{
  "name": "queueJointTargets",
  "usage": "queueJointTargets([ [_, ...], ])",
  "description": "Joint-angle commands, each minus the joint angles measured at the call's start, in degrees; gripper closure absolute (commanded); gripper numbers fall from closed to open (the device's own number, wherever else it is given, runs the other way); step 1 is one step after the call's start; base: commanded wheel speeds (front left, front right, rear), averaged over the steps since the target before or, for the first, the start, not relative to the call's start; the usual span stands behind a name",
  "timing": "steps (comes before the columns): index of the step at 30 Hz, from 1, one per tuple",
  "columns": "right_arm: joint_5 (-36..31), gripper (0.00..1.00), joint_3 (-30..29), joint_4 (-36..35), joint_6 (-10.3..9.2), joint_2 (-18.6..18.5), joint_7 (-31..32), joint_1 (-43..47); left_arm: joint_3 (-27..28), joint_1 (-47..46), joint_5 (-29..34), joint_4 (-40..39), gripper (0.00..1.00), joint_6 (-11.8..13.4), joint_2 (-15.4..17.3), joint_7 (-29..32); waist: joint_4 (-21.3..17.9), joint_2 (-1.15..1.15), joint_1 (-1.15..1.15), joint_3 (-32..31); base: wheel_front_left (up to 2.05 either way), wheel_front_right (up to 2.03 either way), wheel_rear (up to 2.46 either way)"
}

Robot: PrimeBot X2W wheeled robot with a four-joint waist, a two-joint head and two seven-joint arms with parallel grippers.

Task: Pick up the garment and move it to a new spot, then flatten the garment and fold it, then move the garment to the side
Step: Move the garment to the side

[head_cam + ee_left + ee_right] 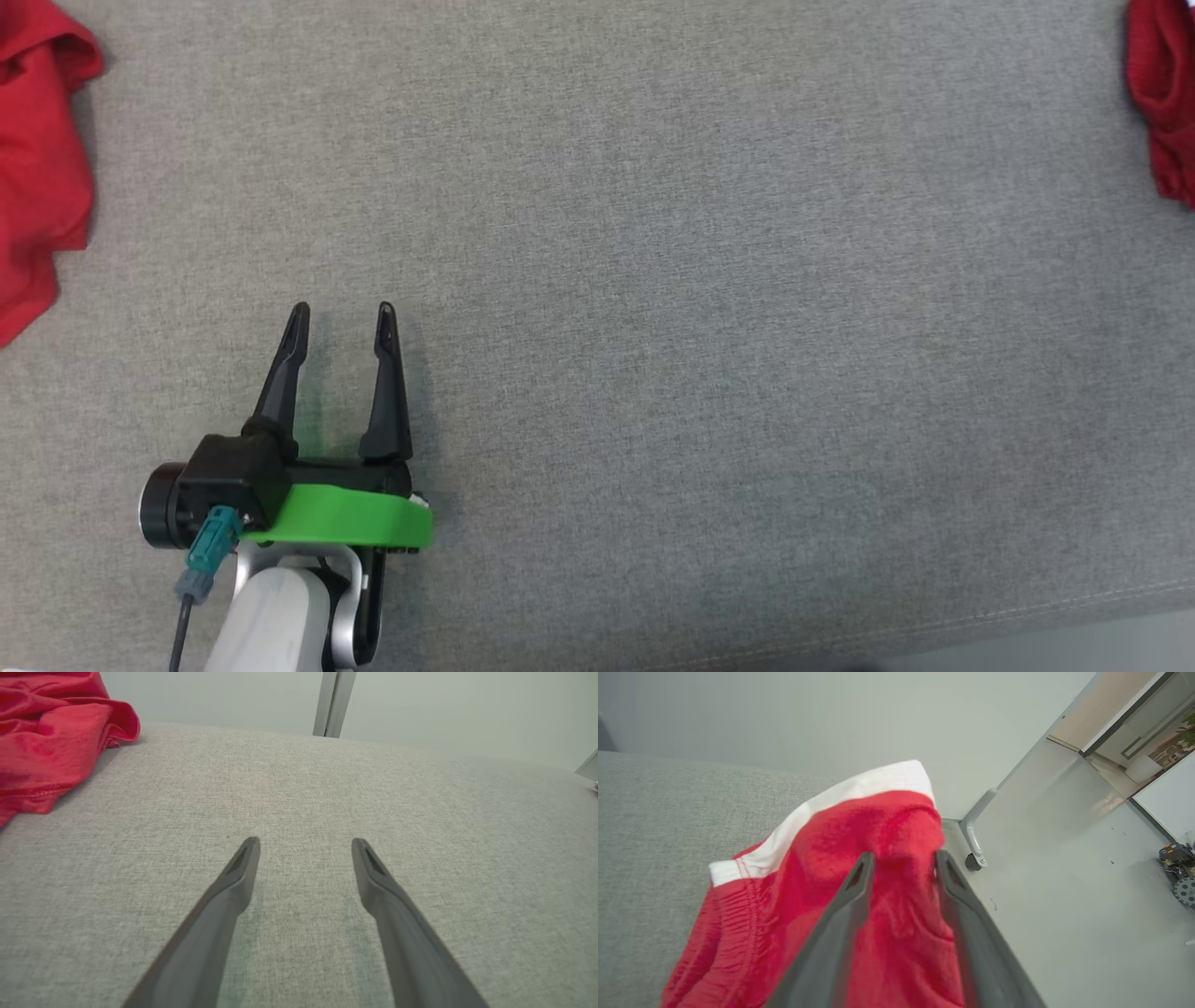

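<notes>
- My left claw [343,310] hangs spread wide and empty over the grey cushion [700,280].
- My right claw [905,855] straddles the red garment [822,858]; it is opening and letting go.

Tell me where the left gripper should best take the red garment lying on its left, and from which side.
Likely the stitched hem of the red garment, its edge nearest the open left gripper. Approach low across the grey surface from the gripper's side: that edge lies free on the surface, while the rest is bunched in folds.
</notes>
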Motion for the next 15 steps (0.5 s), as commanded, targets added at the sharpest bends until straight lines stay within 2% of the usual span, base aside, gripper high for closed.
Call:
queueJointTargets([
  [1,-1.5,0.0,-0.9,0.3,-0.1,0.8,-0.7,-0.6,0.2,-0.9,0.0,0.3,0.0,0.0,-0.2,-0.2,0.8,0.0,0.0,0.7,0.0,0.0,0.0],
  [7,-5.6,0.0,-3.7,-0.8,-0.1,5.0,-3.1,-0.7,0.4,-1.3,-0.2,1.3,0.0,-0.2,-0.4,-0.6,-0.3,0.0,0.0,-1.3,0.0,0.0,0.0],
  [15,-7.3,0.0,2.3,-3.6,-0.1,12.5,-5.2,0.3,2.6,-0.4,-1.5,3.3,0.0,-0.1,-0.3,-0.7,-2.0,0.0,0.0,-7.9,0.0,0.0,0.0],
])
